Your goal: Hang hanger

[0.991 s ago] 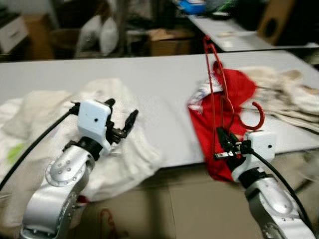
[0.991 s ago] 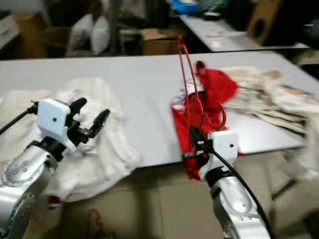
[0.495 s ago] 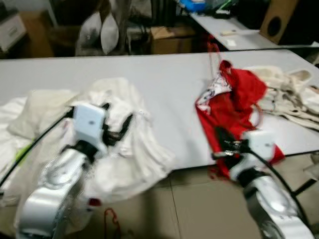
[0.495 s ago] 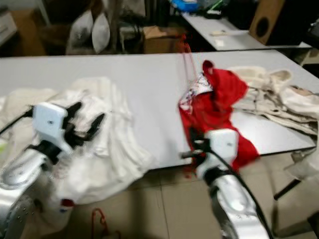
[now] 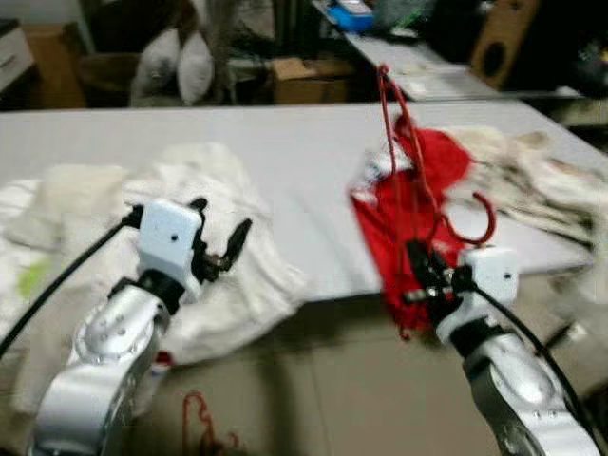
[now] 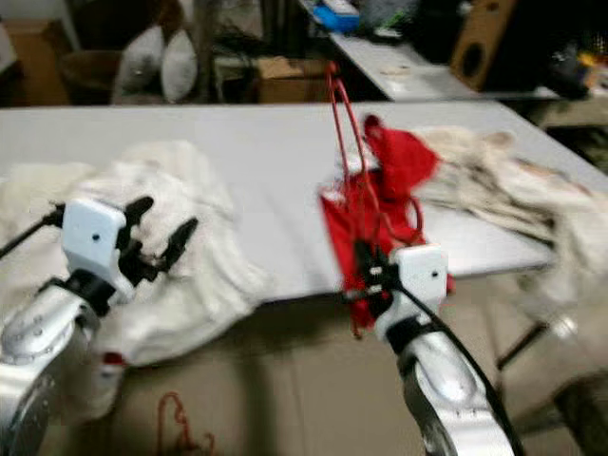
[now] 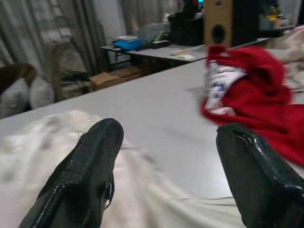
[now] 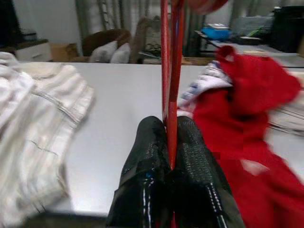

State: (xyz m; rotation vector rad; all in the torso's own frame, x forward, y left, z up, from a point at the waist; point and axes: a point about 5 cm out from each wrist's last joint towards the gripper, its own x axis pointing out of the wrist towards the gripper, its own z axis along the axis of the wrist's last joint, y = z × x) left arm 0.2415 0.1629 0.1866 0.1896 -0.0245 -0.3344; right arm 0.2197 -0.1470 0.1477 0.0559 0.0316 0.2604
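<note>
My right gripper (image 5: 421, 277) is shut on a thin red wire hanger (image 5: 407, 161) that stands upright before the table's front edge, its hook (image 5: 478, 220) curling out to the right. In the right wrist view the red hanger (image 8: 169, 66) runs up from between the black fingers (image 8: 151, 156). Behind it a red garment (image 5: 418, 190) lies on the grey table (image 5: 294, 152) and droops over the edge. My left gripper (image 5: 220, 236) hovers open over a white garment (image 5: 204, 204) on the left, nothing between its fingers (image 7: 92, 156).
A cream garment (image 5: 532, 180) lies at the table's right end. Another red hanger (image 5: 204, 423) lies on the tiled floor below my left arm. Behind the table are boxes (image 5: 304, 76), white bags (image 5: 180, 62) and a second table (image 5: 408, 66) with a speaker (image 5: 494, 43).
The camera has shifted and swayed, so the whole scene slid. My right gripper keeps its hold on the hanger, which stands up again above the table. The left gripper stays open.
</note>
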